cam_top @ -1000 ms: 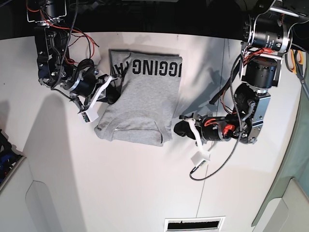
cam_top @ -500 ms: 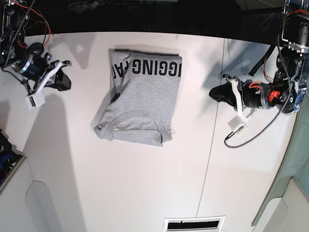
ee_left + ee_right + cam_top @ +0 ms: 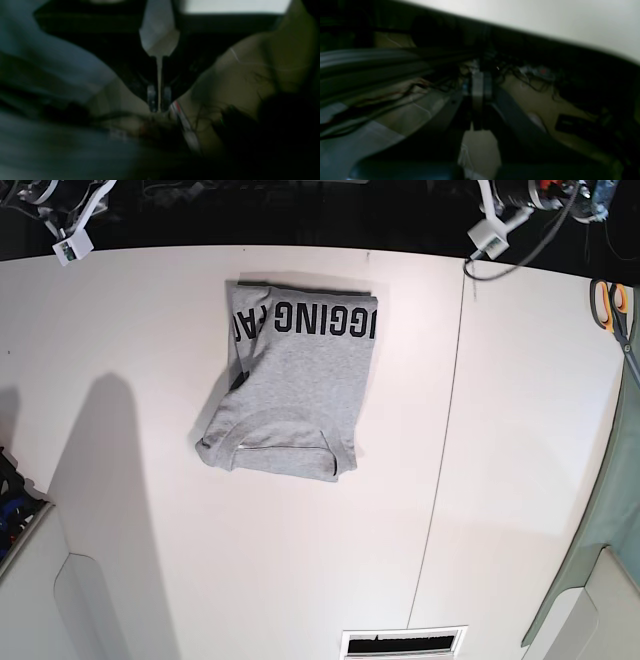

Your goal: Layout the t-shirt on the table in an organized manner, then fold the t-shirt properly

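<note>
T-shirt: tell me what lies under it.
The folded grey t-shirt lies flat on the white table, which shows bare all around it. Its own lower layers, and whatever else might sit beneath, are covered.

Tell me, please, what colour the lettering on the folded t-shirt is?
Black, on the light grey t-shirt; the base view shows it best.

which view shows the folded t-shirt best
The base view: the t-shirt lies folded in full sight on the table, black lettering along its far edge. Both wrist views are dark and blurred; no shirt can be made out there.
</note>
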Controlling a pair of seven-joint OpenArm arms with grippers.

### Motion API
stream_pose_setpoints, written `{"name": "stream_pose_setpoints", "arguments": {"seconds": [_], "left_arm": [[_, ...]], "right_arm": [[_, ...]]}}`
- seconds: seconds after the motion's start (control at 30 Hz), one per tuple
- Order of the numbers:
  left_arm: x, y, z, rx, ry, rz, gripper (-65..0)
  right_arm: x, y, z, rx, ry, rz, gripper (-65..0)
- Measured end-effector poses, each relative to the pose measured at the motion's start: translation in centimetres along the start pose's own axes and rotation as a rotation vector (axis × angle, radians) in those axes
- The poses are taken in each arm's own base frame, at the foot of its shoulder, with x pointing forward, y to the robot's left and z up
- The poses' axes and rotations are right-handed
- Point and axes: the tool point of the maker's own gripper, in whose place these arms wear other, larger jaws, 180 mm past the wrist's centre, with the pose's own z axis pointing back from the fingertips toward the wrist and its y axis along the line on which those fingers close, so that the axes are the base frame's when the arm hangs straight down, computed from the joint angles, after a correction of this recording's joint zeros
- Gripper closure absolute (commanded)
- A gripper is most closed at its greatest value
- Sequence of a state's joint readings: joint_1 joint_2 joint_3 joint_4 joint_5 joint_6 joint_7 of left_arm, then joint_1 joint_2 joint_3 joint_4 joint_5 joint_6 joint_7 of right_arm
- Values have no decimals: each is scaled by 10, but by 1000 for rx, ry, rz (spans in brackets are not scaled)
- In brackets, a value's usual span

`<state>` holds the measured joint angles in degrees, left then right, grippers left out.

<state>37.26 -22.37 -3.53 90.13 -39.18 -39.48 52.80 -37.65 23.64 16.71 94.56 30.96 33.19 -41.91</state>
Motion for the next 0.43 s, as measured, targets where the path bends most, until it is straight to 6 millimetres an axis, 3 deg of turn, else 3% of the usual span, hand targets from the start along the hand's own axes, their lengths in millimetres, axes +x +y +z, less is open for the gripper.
{"name": "stream_pose_setpoints", "arguments": {"seconds": [0.1, 0.23, 0.3, 0.43], "left_arm": [[-34, -7, -36, -24, 70, 46, -25], [-65, 17, -79, 91, 134, 195, -25], [-74, 23, -99, 114, 168, 229, -25], [-73, 12, -137, 74, 200, 333, -25]], "right_arm": [[-32, -2, -18, -13, 59, -59, 0], [-65, -2, -49, -8, 126, -80, 0], [-77, -4, -66, -10, 177, -52, 0], [-83, 1, -100, 20, 218, -12, 0]]}}
